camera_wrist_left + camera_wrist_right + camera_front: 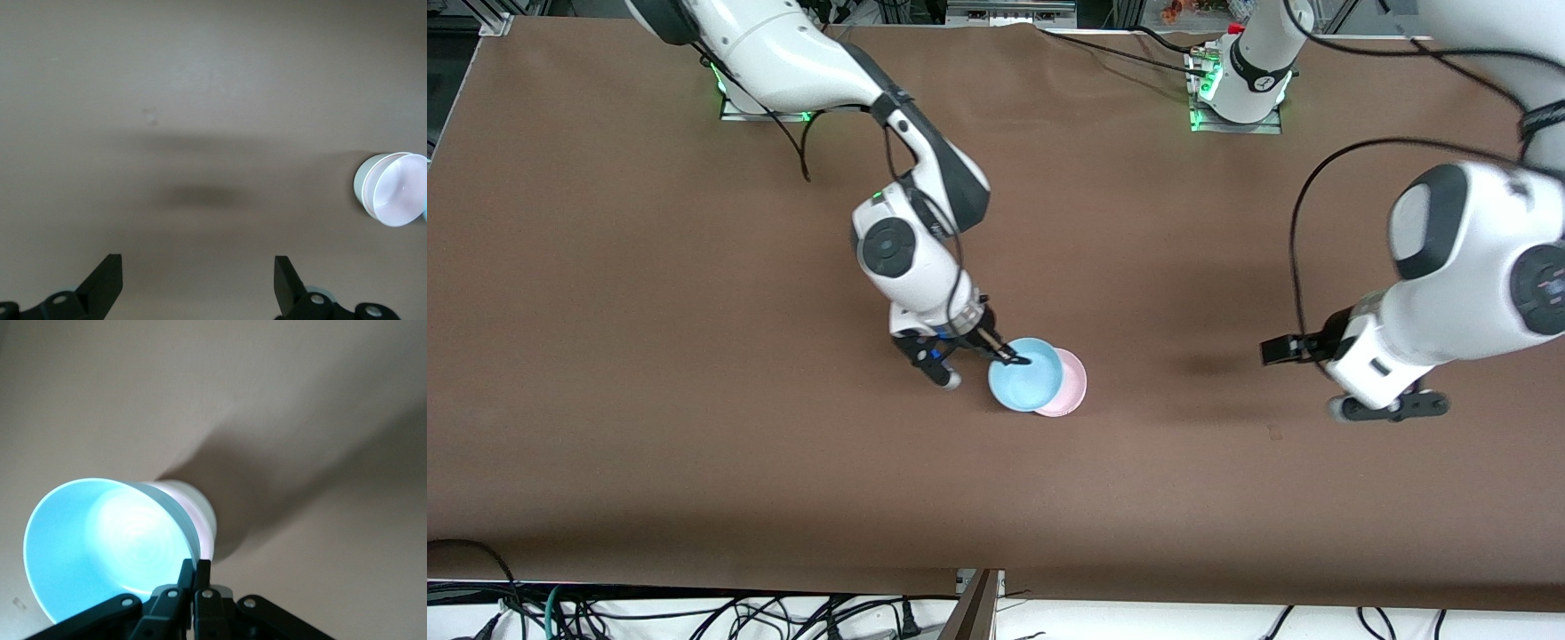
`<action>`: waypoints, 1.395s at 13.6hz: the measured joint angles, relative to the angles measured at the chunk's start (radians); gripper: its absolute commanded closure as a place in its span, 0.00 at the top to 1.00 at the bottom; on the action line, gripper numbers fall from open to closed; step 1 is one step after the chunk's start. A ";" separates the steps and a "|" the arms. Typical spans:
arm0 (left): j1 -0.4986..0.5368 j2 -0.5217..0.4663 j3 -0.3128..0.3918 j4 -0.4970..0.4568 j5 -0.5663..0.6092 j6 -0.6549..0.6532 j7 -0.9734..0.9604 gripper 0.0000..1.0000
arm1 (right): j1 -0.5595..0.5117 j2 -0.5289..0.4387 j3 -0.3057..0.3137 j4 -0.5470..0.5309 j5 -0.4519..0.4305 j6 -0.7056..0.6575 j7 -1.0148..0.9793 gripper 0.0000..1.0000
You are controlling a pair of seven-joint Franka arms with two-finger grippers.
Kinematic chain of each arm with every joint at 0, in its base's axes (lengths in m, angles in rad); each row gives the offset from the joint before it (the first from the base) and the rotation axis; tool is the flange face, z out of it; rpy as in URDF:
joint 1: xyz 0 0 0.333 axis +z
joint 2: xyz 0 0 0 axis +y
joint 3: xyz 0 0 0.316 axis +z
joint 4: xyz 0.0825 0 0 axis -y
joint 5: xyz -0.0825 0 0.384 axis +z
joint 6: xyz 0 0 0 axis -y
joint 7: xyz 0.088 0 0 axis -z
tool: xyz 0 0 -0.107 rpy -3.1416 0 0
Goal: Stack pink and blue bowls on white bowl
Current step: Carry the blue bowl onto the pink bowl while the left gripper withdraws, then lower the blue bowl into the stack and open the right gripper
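Blue bowl is being held tilted over the pink bowl, partly overlapping it near the middle of the brown table, its rim lifted on the side toward the right arm's end. In the right wrist view the blue bowl is showing its bright inside, with the pink bowl peeking out under it. In the left wrist view the pink bowl is lying inside the white bowl, whose pale wall is showing beneath it; the front view is hiding the white one.

Right gripper is pinching the blue bowl's rim, one finger inside and one outside, jaws drawn narrow on the thin wall. The right wrist view is showing the gripper with its two fingertips nearly meeting across that rim.

Left gripper is hanging over bare table toward the left arm's end, well apart from the bowls, moving. In its own wrist view the gripper is holding its jaws wide with nothing between them.
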 measured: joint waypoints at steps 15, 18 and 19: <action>0.055 -0.194 0.009 -0.016 0.057 -0.190 0.000 1.00 | 0.073 0.110 -0.032 0.051 -0.033 0.115 0.043 0.00; 0.079 -0.193 0.010 -0.016 0.057 -0.190 0.000 1.00 | 0.078 0.120 -0.035 0.051 -0.072 0.115 0.043 0.00; 0.083 -0.193 0.010 -0.016 0.057 -0.190 0.000 1.00 | 0.080 0.127 -0.036 0.052 -0.085 0.115 0.043 0.00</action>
